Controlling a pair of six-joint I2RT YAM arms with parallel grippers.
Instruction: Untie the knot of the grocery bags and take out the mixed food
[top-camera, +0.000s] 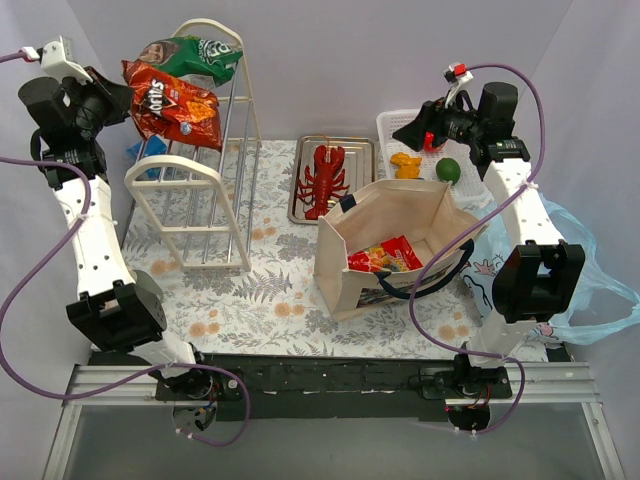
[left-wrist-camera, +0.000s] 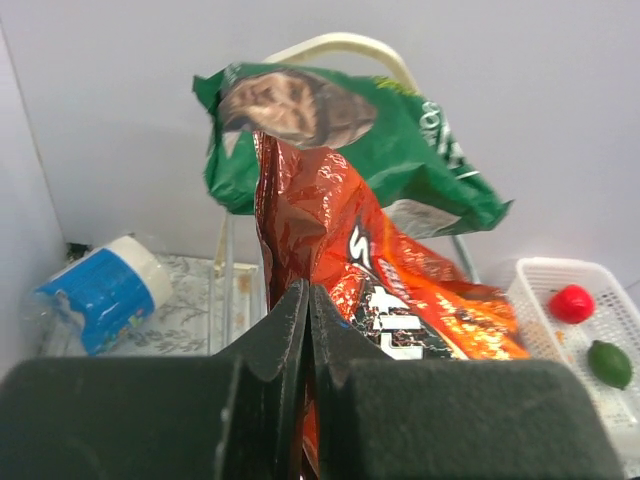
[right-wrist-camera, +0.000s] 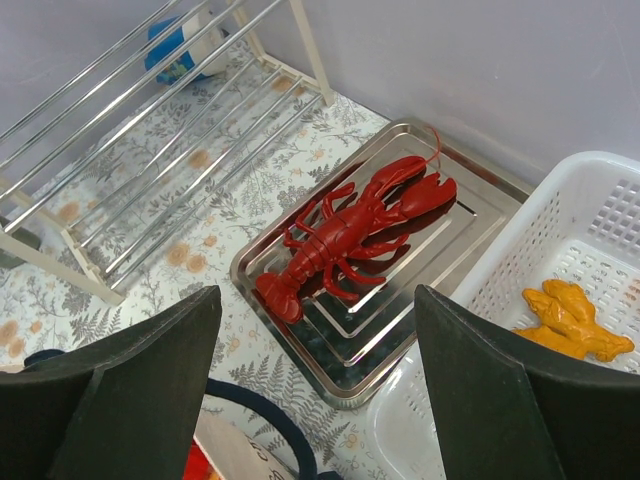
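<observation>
Left gripper (top-camera: 118, 100), raised at the far left beside the cream wire rack (top-camera: 190, 215): jaws pressed together, pinching the near edge of the Doritos chip bag (left-wrist-camera: 400, 290). The orange-red foil ran up and away from my closed fingers (left-wrist-camera: 275, 340) toward the rack's upper rails. I could not tell whether its far end rested on them.

The green snack bag (top-camera: 195, 55) lay across the very top of the rack, above and just behind the Doritos chip bag, touching it in the left wrist view.

A blue-and-white carton (left-wrist-camera: 100, 292) lay on its side on the table behind the rack.

Right gripper (top-camera: 415, 132), held high at the far right: jaws wide apart, nothing between them. Looking down through the gap, I saw the red toy lobster (right-wrist-camera: 350, 235) lying diagonally on the steel tray (right-wrist-camera: 480, 215), well below my fingers.

The white slotted basket (right-wrist-camera: 560, 215) touched the tray's right side. In it were an orange toy (right-wrist-camera: 570, 315), a small green round fruit (top-camera: 448, 168) and a red apple (left-wrist-camera: 571, 303).

The beige tote (top-camera: 345, 270) stood open at the centre right of the table, nearer to me than the tray, with a red snack packet (top-camera: 390, 255) lying inside. The light-blue plastic bag (top-camera: 590, 290) lay crumpled at the right edge, behind my right arm.
</observation>
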